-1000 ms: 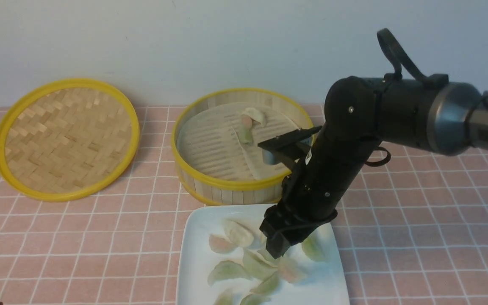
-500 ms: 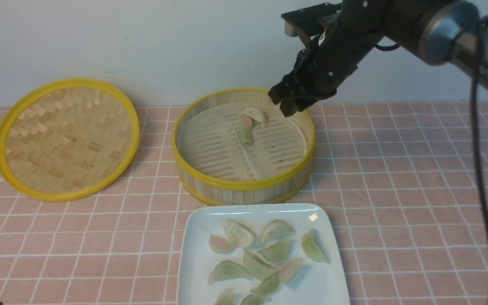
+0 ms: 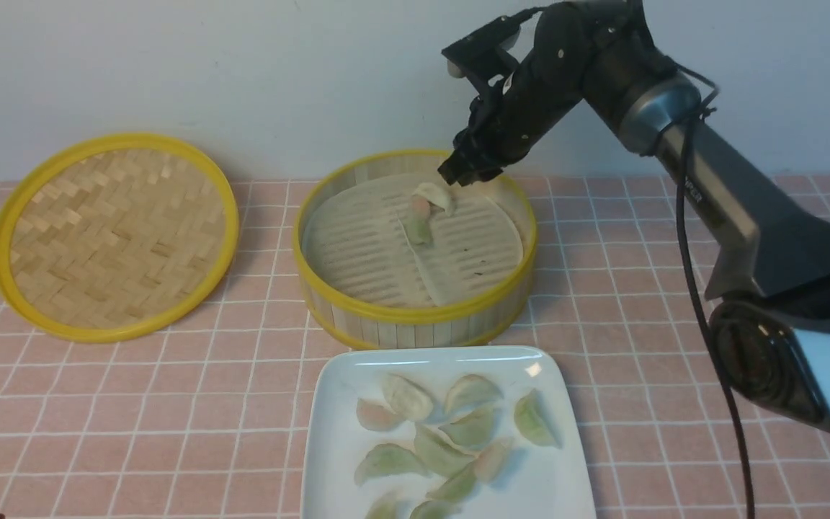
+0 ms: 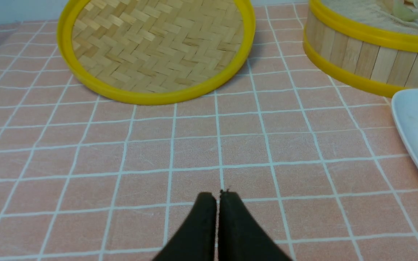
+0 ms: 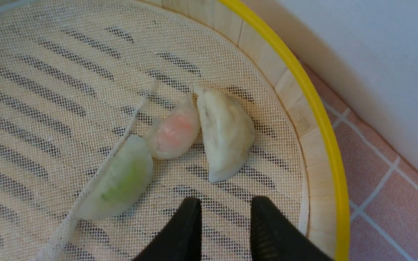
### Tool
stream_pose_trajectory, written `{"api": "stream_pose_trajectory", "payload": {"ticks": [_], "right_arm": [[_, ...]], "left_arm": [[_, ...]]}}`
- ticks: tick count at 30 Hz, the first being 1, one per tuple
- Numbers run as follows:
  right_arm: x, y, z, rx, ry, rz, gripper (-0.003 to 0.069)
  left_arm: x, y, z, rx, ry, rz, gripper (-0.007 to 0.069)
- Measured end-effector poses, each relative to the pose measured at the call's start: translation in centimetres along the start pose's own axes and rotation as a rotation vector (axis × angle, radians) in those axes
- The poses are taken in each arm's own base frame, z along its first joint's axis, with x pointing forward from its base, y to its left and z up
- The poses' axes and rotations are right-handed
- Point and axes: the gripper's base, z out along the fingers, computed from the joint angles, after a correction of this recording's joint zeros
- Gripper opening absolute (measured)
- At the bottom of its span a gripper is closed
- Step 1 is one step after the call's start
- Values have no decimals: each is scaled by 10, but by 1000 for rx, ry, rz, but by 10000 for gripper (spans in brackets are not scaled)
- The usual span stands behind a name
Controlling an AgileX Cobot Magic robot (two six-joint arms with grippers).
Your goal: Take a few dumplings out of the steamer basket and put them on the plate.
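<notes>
The right gripper (image 5: 225, 203), its fingers parted with nothing between them, hangs above the far side of the steamer basket (image 3: 415, 315). Beneath and just ahead of its fingertips, on the basket's pale liner (image 5: 24, 119), lie three dumplings: a whitish crescent (image 5: 227, 134) nearest, a pale pink one (image 5: 176, 132) touching or nearly touching it, and a pale green one (image 5: 122, 179) beyond the pink. More dumplings sit on the white plate (image 3: 548, 468), on the robot's side of the basket from that gripper. They look light, soft and perhaps slightly slippery, with thin skins that a hard squeeze could dent or tear. The whitish one seems best taken across its plump middle, one finger on each side, gently, without dragging the pink neighbour or snagging the liner. The left gripper (image 4: 218, 203), away from the basket over the tiled table (image 4: 194, 152), has its fingers together, holding nothing. The plate's near edge is cut off in the front view, some dumplings with it; the right fingertips look blurred, and their height above the liner is hard to judge
</notes>
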Motion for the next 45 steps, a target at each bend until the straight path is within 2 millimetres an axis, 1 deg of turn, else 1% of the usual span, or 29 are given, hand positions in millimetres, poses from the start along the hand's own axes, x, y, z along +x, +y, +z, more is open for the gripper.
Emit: {"api": "stream_pose_trajectory", "payload": {"ticks": [4,7,11,13,21,25,29,32,37,39,40,42,43,44,45], "right_arm": [[2,-1,10,6,-17,-71,276],[6,-1,21,5,-18,-110,297],[13,0,35,-8,-3,-152,302],[15,0,38,-15,1,-164,304],[13,4,42,-52,-37,-202,304],[17,5,49,-64,-33,-231,304],[24,5,61,-69,-21,-303,304],[24,4,64,-58,-35,-347,304],[25,2,72,-27,-64,-362,304],[25,2,74,-25,-68,-350,290],[25,2,74,-24,-70,-343,270],[25,2,74,-26,-74,-337,198],[25,2,74,-26,-75,-336,189],[25,2,75,-25,-78,-332,92],[25,2,76,-26,-77,-330,57]], "left_arm": [[0,0,0,0,0,0,-6],[0,0,0,0,0,0,-6],[0,0,0,0,0,0,-6],[0,0,0,0,0,0,-6],[0,0,0,0,0,0,-6],[0,0,0,0,0,0,-6],[0,0,0,0,0,0,-6],[0,0,0,0,0,0,-6],[0,0,0,0,0,0,-6],[0,0,0,0,0,0,-6],[0,0,0,0,0,0,-6],[0,0,0,0,0,0,-6],[0,0,0,0,0,0,-6],[0,0,0,0,0,0,-6],[0,0,0,0,0,0,-6]]}}
